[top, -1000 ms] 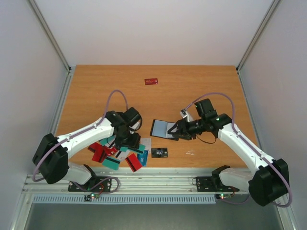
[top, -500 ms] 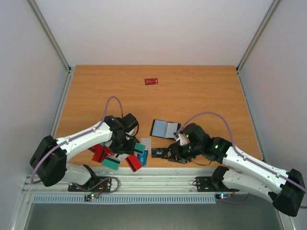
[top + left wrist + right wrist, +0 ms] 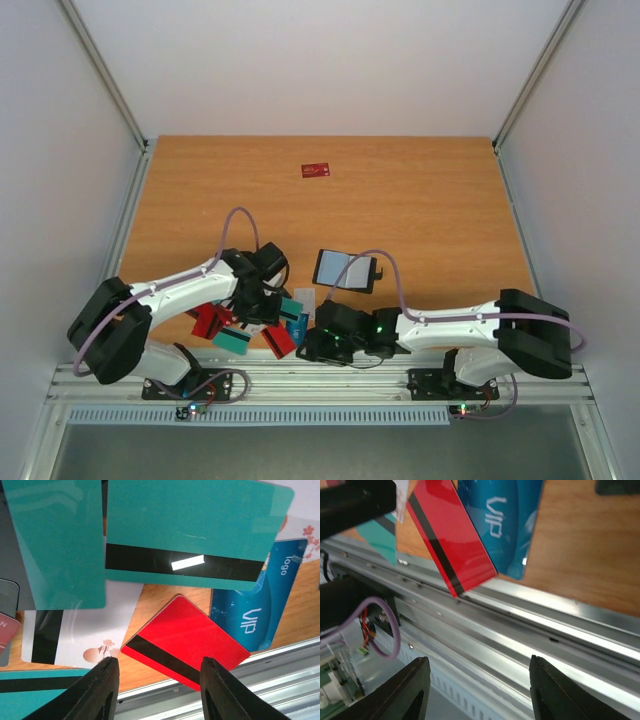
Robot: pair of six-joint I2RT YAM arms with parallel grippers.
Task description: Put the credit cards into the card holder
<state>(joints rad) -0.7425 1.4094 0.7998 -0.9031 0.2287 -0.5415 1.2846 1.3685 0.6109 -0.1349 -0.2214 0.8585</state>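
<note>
- Left gripper point(image 3: 162, 692): jaws parted and empty, low over the credit cards point(image 3: 190, 535). A red striped card point(image 3: 185, 647) lies just ahead, between its fingertips.
- Right gripper point(image 3: 480, 695): jaws apart and empty, above the metal rail point(image 3: 520, 625) at the pile's near edge.
- Card holder point(image 3: 345, 270): lies open on the table point(image 3: 420, 200), apart from both grippers.

Wooden table point(image 3: 420, 200), aluminium rail point(image 3: 300, 382) along near edge

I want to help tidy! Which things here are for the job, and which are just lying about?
For the job: credit cards in the pile, lone red card far back, card holder.
Not for tidying: metal rail, purple cable.
</note>
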